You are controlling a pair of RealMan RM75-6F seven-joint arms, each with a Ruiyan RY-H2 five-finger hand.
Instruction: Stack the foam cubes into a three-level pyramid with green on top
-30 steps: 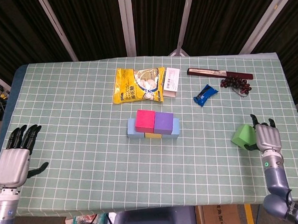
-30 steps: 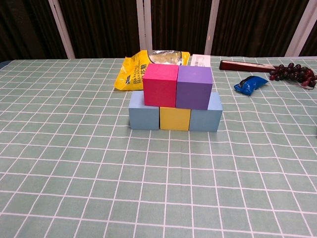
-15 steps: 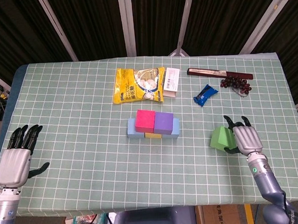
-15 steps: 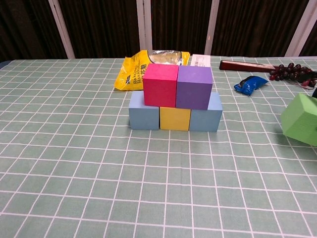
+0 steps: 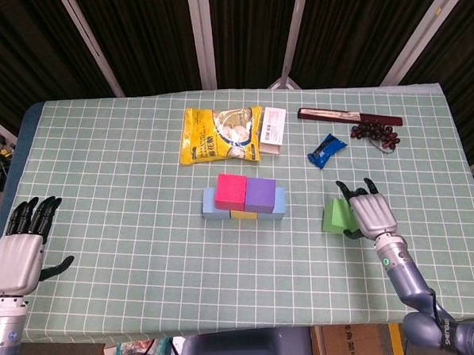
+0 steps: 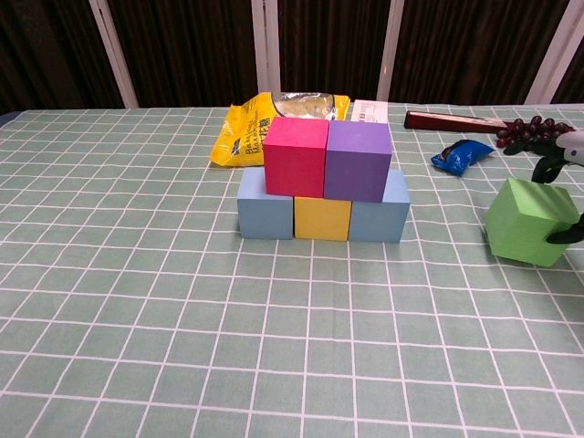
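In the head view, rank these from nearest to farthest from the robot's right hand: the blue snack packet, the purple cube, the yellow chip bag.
From the right hand, which holds the green cube:
1. Blue snack packet, behind the hand, toward the table's far edge.
2. Purple cube, to the hand's left, on the stack's second level.
3. Yellow chip bag, far back left, beyond the stack.

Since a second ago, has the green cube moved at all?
Yes. The green cube, held by the right hand, has travelled left across the table, toward the stacked cubes, closing much of the gap.
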